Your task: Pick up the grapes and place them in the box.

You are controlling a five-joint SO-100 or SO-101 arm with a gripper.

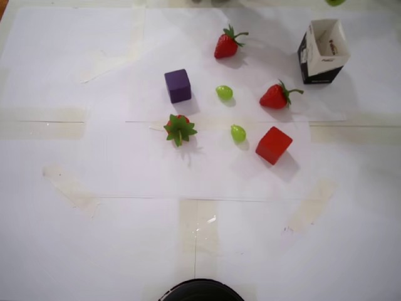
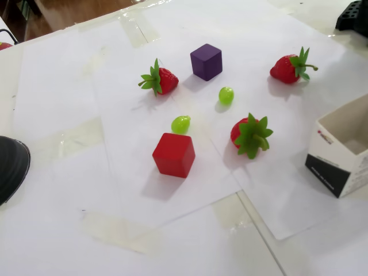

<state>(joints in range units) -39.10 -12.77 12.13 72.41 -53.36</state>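
Two light-green grapes lie on the white paper. One grape (image 1: 224,93) (image 2: 226,95) is beside the purple cube. The other grape (image 1: 238,133) (image 2: 180,124) is next to the red cube. A small green piece (image 1: 335,2) is cut off by the top edge of the overhead view; I cannot tell what it is. The box (image 1: 323,51) (image 2: 345,150) stands upright and open-topped, at the far right in the overhead view; I see no grape inside it. The gripper is out of view in both views; only the arm's black base (image 1: 200,291) (image 2: 8,167) shows.
A purple cube (image 1: 178,85) (image 2: 206,61) and a red cube (image 1: 274,145) (image 2: 173,154) sit among the grapes. Three strawberries (image 1: 227,44) (image 1: 276,96) (image 1: 180,128) lie around them. A black object (image 2: 353,14) is at the top right corner of the fixed view.
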